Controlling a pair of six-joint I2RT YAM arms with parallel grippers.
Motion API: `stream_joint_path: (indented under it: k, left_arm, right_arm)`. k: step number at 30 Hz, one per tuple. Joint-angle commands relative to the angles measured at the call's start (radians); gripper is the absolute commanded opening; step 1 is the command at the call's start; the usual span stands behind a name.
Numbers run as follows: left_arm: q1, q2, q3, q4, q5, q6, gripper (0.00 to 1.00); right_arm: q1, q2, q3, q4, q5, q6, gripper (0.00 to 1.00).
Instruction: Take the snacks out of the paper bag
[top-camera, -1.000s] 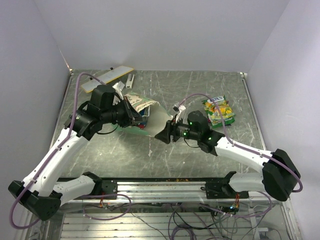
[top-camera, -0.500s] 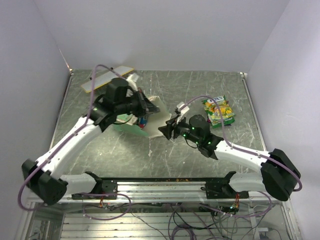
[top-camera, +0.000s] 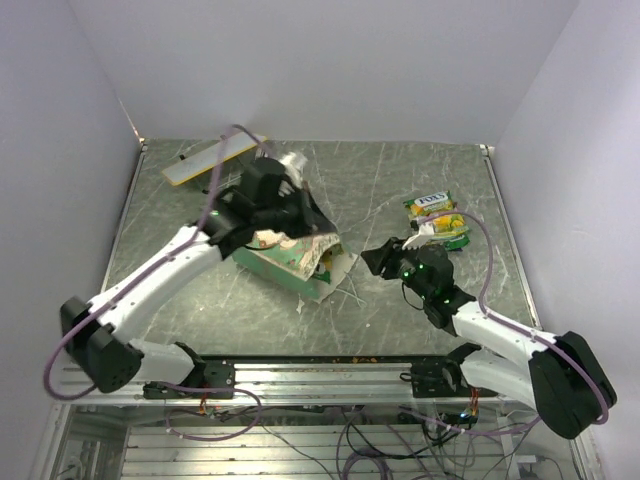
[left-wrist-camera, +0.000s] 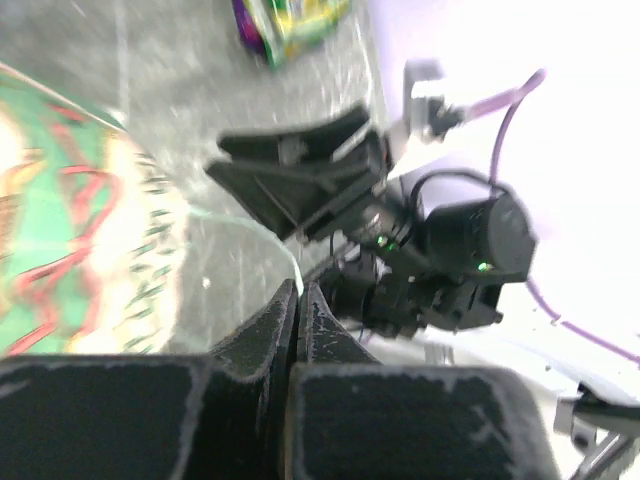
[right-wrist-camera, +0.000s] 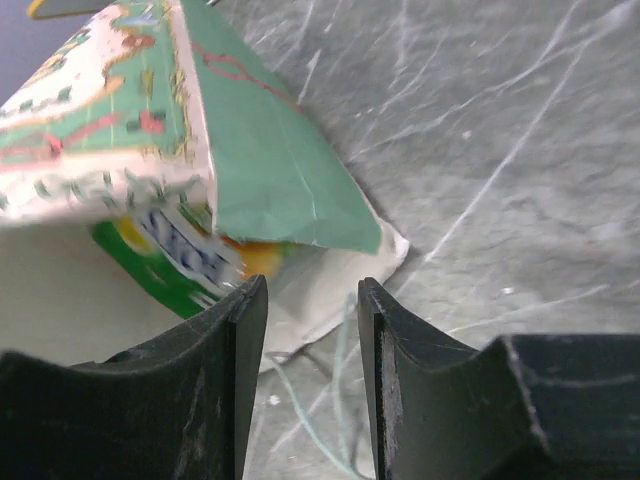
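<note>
The paper bag (top-camera: 285, 258) lies tipped on its side in the top view, its torn mouth toward the right arm. My left gripper (top-camera: 312, 218) is over its top and shut, with a thin string handle (left-wrist-camera: 262, 232) running into the fingertips (left-wrist-camera: 298, 290). My right gripper (top-camera: 380, 256) is open and empty just right of the mouth. In the right wrist view the bag (right-wrist-camera: 270, 150) sits ahead of the open gripper (right-wrist-camera: 310, 300), with a green snack packet (right-wrist-camera: 165, 262) and an orange one (right-wrist-camera: 250, 256) showing inside. Two snacks (top-camera: 438, 218) lie on the table at the right.
A flat white and yellow card (top-camera: 212, 158) lies at the back left, with a small pale object (top-camera: 291, 162) behind the left arm. Loose string (right-wrist-camera: 340, 400) trails on the tabletop between my right fingers. White walls close in the table on three sides.
My left arm has swung the bag right and forward and tipped it, mouth toward the right arm. My right gripper has drawn back to the right, off the bag's rim.
</note>
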Motion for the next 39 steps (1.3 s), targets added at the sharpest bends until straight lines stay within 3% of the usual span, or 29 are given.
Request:
stream_joint_path:
  k: [1, 7, 11, 20, 39]
  left_arm:
    - [0.145, -0.128, -0.049, -0.003, -0.003, 0.009, 0.07]
    - [0.174, -0.128, -0.054, 0.028, 0.037, -0.023, 0.07]
    - [0.18, -0.098, 0.027, -0.015, 0.024, 0.013, 0.07]
    - [0.195, -0.068, 0.103, 0.041, 0.055, -0.023, 0.07]
    - [0.197, -0.084, 0.082, 0.06, 0.093, -0.045, 0.07]
  right_arm:
    - [0.027, 0.06, 0.019, 0.096, -0.083, 0.144, 0.41]
    - [0.151, 0.195, 0.07, 0.168, -0.042, 0.261, 0.44]
    - [0.163, 0.263, 0.076, 0.168, -0.027, 0.416, 0.45]
    - [0.212, 0.33, 0.058, 0.177, -0.029, 0.531, 0.45]
    - [0.283, 0.711, 0.084, 0.621, -0.035, 0.534, 0.5]
